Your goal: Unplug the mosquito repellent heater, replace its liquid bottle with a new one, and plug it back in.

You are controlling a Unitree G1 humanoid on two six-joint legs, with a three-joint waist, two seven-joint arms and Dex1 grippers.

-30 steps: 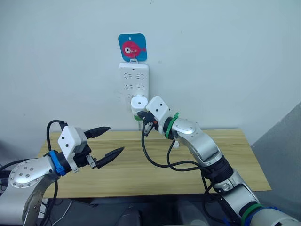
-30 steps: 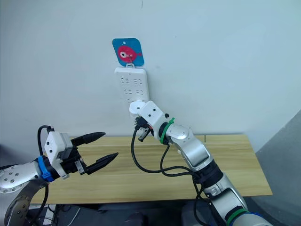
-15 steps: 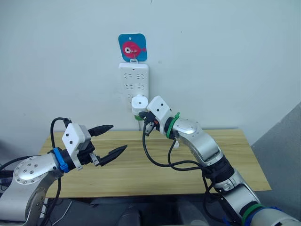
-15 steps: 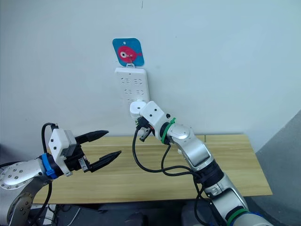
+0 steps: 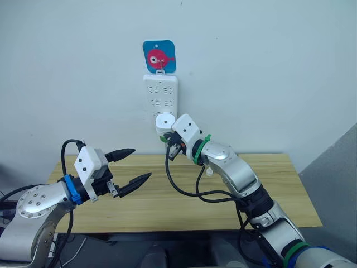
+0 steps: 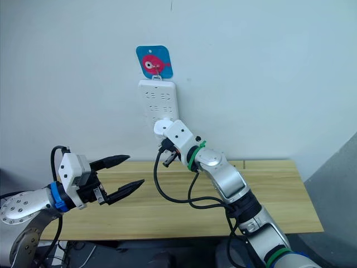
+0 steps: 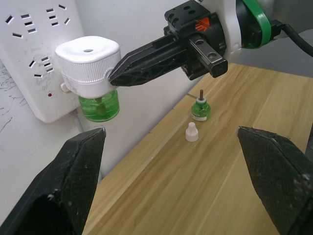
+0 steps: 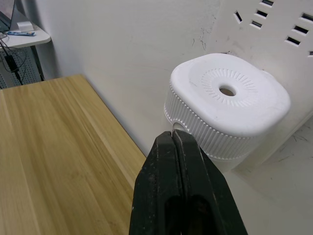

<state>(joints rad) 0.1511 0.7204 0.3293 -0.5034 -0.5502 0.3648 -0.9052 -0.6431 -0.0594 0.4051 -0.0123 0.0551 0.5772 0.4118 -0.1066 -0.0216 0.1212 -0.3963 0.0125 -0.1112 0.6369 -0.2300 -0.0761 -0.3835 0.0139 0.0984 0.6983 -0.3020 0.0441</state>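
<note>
Right tool (image 5: pixel 165 136) beside heater (image 5: pixel 164 121) on power strip (image 5: pixel 160 100); left tool (image 5: pixel 134 166) spread wide over table (image 5: pixel 184 204)

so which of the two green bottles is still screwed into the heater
The one hanging under the mosquito repellent heater on the wall strip: green bottle. The other bottle stands loose on the table, wick bare.
</note>
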